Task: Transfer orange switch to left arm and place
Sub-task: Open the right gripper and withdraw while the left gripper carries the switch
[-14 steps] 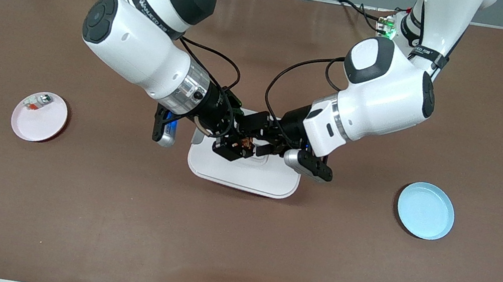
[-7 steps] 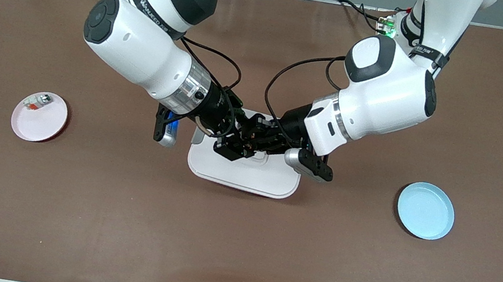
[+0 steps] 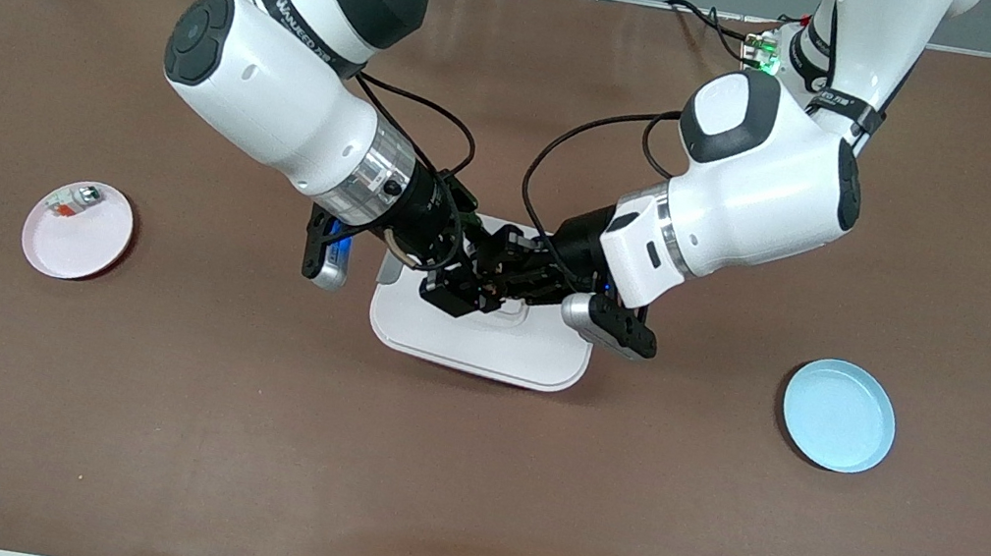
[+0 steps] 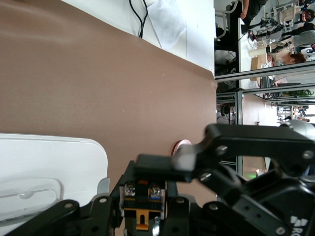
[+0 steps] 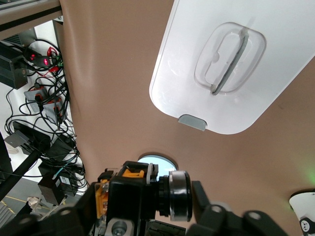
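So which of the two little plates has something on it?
The pink plate, toward the right arm's end of the table, holds a small silvery-white part. The blue plate at the left arm's end holds nothing.

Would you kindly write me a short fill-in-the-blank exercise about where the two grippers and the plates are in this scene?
1. The left gripper and right gripper meet above the large white ____.
2. The tiny black-and-orange switch sits between the fingers of the ____ gripper.
3. The round light-blue plate lies toward the ____ arm's end of the table.
4. The round pink plate holds a small ____ part.

Missing words: box; left; left; silvery-white
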### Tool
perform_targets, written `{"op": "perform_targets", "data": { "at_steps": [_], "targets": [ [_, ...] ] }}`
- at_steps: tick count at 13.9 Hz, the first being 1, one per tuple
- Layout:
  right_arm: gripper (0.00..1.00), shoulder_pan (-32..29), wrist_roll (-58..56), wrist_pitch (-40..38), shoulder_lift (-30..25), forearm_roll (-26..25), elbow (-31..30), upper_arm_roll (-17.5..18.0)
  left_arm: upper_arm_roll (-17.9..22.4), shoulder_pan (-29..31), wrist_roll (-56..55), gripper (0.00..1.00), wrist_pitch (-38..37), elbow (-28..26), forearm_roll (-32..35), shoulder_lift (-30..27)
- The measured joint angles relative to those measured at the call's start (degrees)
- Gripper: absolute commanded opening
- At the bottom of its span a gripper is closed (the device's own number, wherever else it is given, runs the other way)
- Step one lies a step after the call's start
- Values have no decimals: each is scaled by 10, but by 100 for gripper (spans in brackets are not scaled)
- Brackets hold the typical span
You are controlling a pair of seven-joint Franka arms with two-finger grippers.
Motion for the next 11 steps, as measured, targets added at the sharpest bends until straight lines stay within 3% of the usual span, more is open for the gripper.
{"op": "perform_targets", "data": {
  "at_steps": [4,9,11],
  "targets": [
    [100,-16,-19,-11,0,0,4,-11,1,14,0,0,-19,1,0,-1],
    [100,-96,-203,-139,-7,-1,19,-14,4,83,2,0,-175,4,7,-37],
    [100,-132,-282,-188,-11,-1,20,-15,5,104,3,0,-212,4,55,-54]
  ]
}}
